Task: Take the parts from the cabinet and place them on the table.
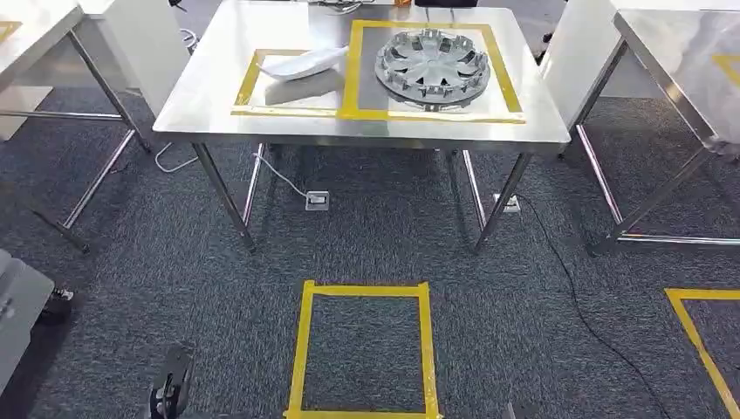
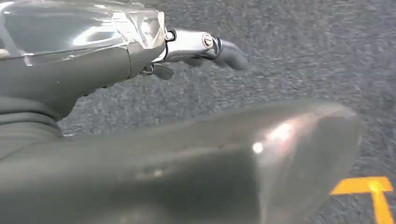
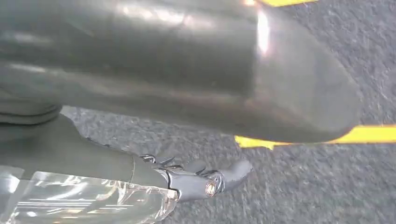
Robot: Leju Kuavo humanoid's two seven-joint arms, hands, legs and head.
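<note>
Since both arms hang at the robot's sides over the carpet, neither hand carries anything: the left hand (image 2: 201,49) and the right hand (image 3: 205,179) each show fingers stretched out loosely, apart and holding nothing. Both parts lie on the table (image 1: 201,100), each inside its own yellow-taped frame, which I take to be the marked drop spots. A hubcap (image 1: 432,63) sits flat in the larger frame toward the right edge; it is round, silver-grey, with many spokes radiating from a hub and open slots between them. A white part (image 1: 305,63) lies in the smaller frame toward the left edge, smooth, elongated and curved like a shell, its tip touching the tape between the frames. With both down, the job looks done or nearly so.
</note>
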